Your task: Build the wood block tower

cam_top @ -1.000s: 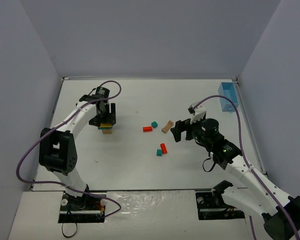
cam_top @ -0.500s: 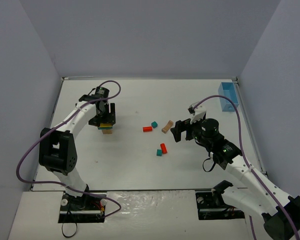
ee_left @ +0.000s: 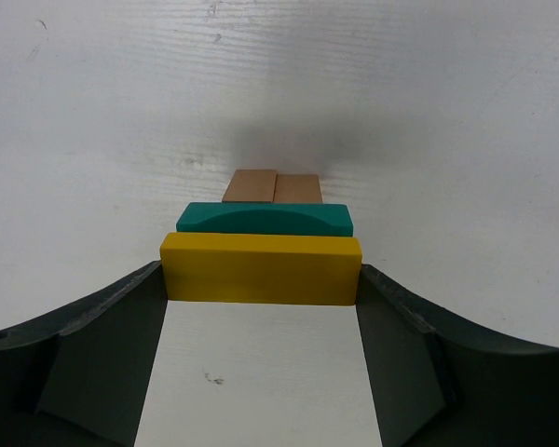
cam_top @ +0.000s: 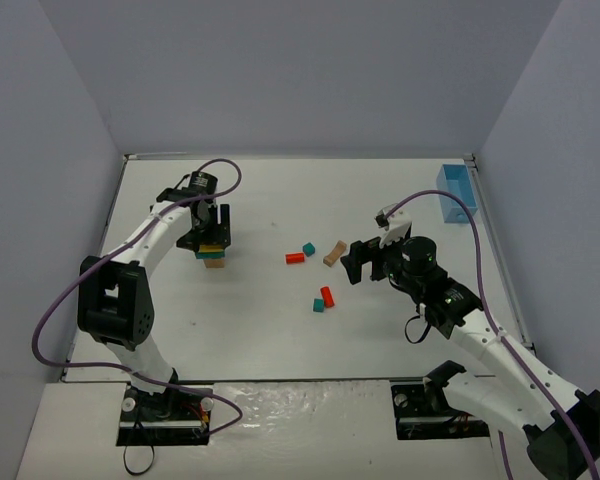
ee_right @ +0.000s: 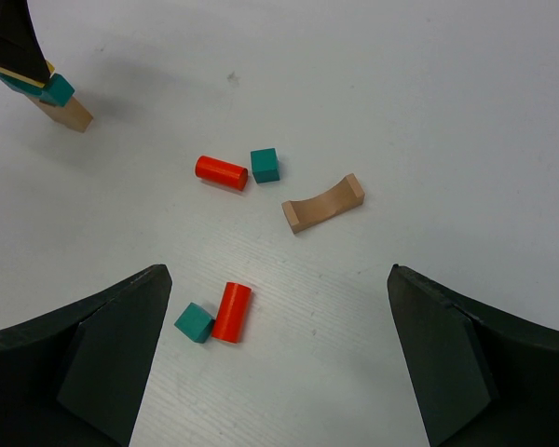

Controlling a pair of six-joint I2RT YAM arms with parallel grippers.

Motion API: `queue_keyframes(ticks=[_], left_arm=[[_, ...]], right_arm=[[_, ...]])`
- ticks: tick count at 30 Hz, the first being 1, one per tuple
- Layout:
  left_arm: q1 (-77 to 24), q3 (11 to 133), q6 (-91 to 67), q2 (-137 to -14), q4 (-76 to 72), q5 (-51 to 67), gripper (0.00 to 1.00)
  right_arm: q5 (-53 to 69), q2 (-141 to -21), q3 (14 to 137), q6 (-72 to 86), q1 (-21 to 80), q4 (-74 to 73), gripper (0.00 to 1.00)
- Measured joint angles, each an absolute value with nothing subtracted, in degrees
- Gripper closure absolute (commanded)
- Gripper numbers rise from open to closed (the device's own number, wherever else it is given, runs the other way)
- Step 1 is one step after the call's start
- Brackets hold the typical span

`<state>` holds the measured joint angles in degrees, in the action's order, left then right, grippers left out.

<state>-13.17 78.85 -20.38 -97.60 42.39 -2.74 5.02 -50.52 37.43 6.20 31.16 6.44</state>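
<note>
The wood block tower (cam_top: 214, 255) stands at the left: two tan blocks (ee_left: 272, 186) at the base, a teal piece (ee_left: 265, 218) on them, a yellow block (ee_left: 261, 268) on top. My left gripper (ee_left: 261, 284) is shut on the yellow block, one finger at each end; it is over the tower in the top view (cam_top: 212, 243). My right gripper (ee_right: 279, 279) is open and empty, hovering above loose blocks: two red cylinders (ee_right: 221, 172) (ee_right: 231, 312), two teal cubes (ee_right: 265, 165) (ee_right: 195, 322) and a tan arch (ee_right: 323, 203).
A light-blue bin (cam_top: 456, 192) stands at the far right edge of the table. The loose blocks lie mid-table between the two arms (cam_top: 320, 275). Grey walls close the table on three sides.
</note>
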Motion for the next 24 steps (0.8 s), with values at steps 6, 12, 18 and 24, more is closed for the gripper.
queue_keyframes(ticks=[6,12,18,24], left_arm=[[-13.0,79.0,-20.1,-97.6,42.1,-2.6,0.64],[-13.0,79.0,-20.1,-97.6,41.8,-2.1,0.64],[-13.0,79.0,-20.1,-97.6,41.7,-1.9,0.64],[-13.0,79.0,-20.1,-97.6,41.7,-1.9,0.63]], right_arm=[[5.0,-50.5,37.4,6.2,31.2,6.4,0.00],[5.0,-50.5,37.4,6.2,31.2,6.4,0.00],[5.0,-50.5,37.4,6.2,31.2,6.4,0.00],[5.0,-50.5,37.4,6.2,31.2,6.4,0.00]])
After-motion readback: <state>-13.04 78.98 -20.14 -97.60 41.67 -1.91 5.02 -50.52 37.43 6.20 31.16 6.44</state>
